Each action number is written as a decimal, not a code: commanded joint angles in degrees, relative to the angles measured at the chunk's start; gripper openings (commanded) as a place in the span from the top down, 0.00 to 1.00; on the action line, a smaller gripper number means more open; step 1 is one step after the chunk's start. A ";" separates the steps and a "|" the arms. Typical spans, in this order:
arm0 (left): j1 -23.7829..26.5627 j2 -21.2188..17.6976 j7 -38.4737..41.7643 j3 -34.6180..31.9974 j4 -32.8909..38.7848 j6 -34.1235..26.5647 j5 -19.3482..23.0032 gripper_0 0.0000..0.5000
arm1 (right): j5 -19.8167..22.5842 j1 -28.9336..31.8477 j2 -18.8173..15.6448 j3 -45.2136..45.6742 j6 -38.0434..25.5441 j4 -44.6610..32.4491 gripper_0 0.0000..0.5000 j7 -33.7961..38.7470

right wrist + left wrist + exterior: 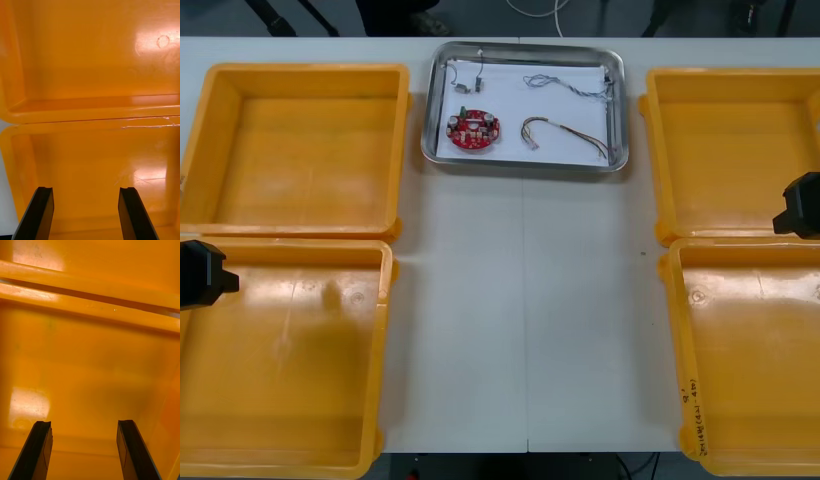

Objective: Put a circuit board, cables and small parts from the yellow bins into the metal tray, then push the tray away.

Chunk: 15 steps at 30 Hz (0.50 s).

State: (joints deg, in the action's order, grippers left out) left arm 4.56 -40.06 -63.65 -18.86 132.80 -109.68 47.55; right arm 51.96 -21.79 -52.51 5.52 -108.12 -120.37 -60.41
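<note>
The metal tray [442, 150] sits at the far middle of the table, white inside. In it lie a round red circuit board [473, 129], a blue and white twisted cable [565, 85], a red and yellow cable [565, 133] and small metal parts [469, 82]. My left gripper [84, 450] hangs open over the near left yellow bin [285, 350], with nothing between its fingers. My right gripper [86, 213] stands open above the rims where the two right yellow bins [740, 300] meet. Each arm shows as a dark block at a side edge of the front view.
All four yellow bins look bare inside; the far left bin [300, 150] and far right bin [730, 140] flank the tray. A wide strip of light table [525, 320] runs down the middle between the bins.
</note>
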 commanded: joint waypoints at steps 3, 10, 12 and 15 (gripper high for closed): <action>-1.05 -2.30 -7.19 -1.71 1.76 -0.32 0.35 0.00 | 1.57 7.55 -4.71 4.15 7.57 1.54 0.00 -3.14; -1.05 -2.30 -7.19 -1.71 1.76 -0.32 0.35 0.00 | 2.27 8.69 -5.58 6.17 8.80 5.32 0.00 -4.19; -1.05 -2.30 -7.19 -1.71 1.76 -0.32 0.35 0.00 | 3.59 8.69 -5.67 7.58 8.54 7.60 0.00 -6.65; -1.05 -2.30 -7.19 -1.71 1.76 -0.32 0.35 0.00 | 6.05 8.69 -5.67 9.34 8.10 10.68 0.00 -8.85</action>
State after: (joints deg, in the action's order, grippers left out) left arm 4.56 -40.06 -63.65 -18.86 132.80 -109.68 47.55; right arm 55.72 -13.49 -55.41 10.86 -99.56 -112.14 -64.21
